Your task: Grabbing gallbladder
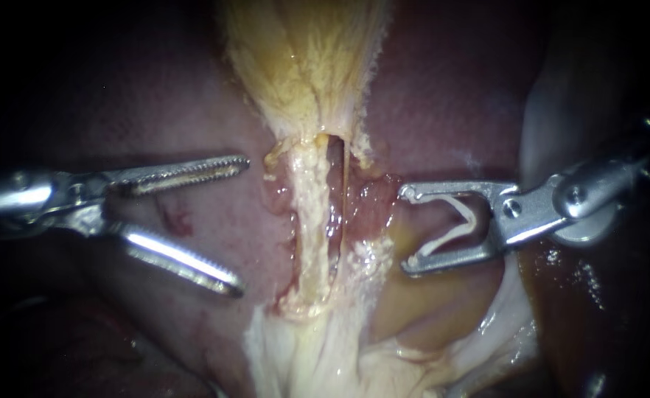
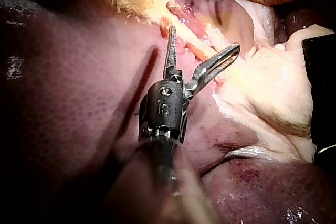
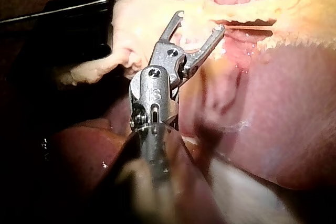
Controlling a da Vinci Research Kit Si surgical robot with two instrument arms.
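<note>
The gallbladder (image 1: 303,66) is a yellowish, fibrous cone at the top of the endoscope view, narrowing downwards. Below it run a thick pale tube (image 1: 309,221) and a thin tube (image 1: 346,191) beside it. My left instrument (image 1: 240,225) comes in from the left with serrated jaws wide open, apart from the tubes, over the liver (image 1: 207,110). My right instrument (image 1: 407,230) comes in from the right, its jaws holding a white clip (image 1: 454,225) spread between them, just right of the tubes. The left wrist view shows the left instrument (image 2: 205,38) open beside the tubes.
Pale fatty tissue (image 1: 317,361) spreads below the tubes. Raw pink tissue (image 1: 373,203) lies between the thin tube and the right jaws. The right wrist view has the right instrument (image 3: 200,20) over pale tissue (image 3: 136,24). A dark liver lobe sits lower right.
</note>
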